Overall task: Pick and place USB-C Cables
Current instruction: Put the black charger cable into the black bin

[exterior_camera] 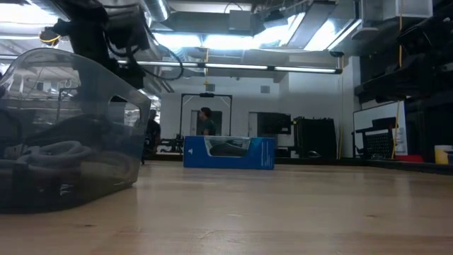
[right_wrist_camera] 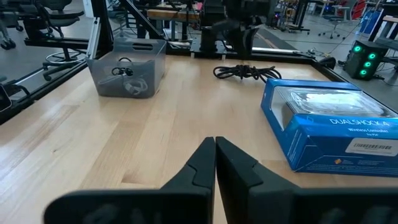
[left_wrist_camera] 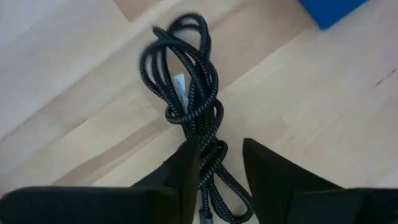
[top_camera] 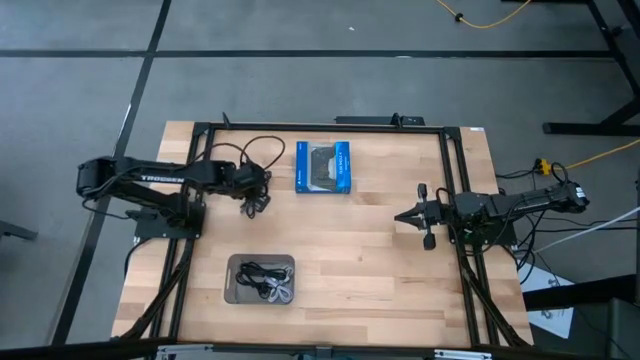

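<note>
A black braided USB-C cable lies in a loose bundle on the wood table, also seen beyond the box in the right wrist view. My left gripper is over it, open, with one finger on each side of the bundle's near end. A clear grey tray near the table's near edge holds several coiled cables, black and light grey. My right gripper is shut and waits at the table's right side, touching nothing. My left gripper comes at the black cable from above, its fingers along either side of the bundle's narrow end. The strands touch neither finger. The cable rests on the table.
A blue-edged flat box lies on the far middle of the table, right of the cable, and shows in the low view. Bare wood lies between the tray and my right arm. A person stands in the room behind.
</note>
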### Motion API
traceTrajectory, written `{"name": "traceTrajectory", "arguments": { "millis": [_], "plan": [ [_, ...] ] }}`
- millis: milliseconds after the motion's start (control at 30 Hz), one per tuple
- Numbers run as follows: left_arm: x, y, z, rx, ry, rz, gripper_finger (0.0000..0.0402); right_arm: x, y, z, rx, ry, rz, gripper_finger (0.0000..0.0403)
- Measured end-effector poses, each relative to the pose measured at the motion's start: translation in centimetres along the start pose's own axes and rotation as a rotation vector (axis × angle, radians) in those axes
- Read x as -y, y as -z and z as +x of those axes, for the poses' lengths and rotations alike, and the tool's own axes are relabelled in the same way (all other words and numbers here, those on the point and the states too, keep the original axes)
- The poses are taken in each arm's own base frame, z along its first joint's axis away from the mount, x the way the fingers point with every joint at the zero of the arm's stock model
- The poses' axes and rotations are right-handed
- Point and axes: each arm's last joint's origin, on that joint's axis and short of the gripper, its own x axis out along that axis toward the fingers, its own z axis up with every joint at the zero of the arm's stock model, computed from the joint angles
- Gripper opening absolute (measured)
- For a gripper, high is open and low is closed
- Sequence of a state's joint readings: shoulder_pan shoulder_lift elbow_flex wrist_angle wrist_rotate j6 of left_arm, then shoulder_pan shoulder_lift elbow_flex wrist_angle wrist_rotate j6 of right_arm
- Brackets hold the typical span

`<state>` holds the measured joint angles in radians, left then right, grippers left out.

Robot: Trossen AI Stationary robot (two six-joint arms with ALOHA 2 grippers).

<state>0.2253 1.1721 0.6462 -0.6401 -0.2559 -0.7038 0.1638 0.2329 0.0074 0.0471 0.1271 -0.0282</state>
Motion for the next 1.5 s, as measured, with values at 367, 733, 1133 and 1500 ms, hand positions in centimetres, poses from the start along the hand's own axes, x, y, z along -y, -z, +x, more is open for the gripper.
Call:
{"name": "traceTrajectory", "arguments": {
  "millis": [367,733,1133,1500],
  "plan": [
    [0.0,0.8,2.4,-0.073,-0.060,-0.011,0.0172,-0.2,0.1,0.0,-0.011,-0.078,0.003,0.0017],
    [0.6,2.1,6.0,-0.298,-0.124,0.045,0.0166,-0.3,0.1,0.0,-0.016,-0.097,0.052,0.0017],
    [1.0,-0.9,0.6,-0.031,-0.088,0.143,0.0057,-0.3,0.1,0.0,-0.018,-0.095,0.081,0.0017],
    [5.9,-0.8,-9.2,0.075,0.360,0.424,0.0057,-0.3,0.2,0.0,-0.029,-0.093,0.181,0.0017]
  ]
}}
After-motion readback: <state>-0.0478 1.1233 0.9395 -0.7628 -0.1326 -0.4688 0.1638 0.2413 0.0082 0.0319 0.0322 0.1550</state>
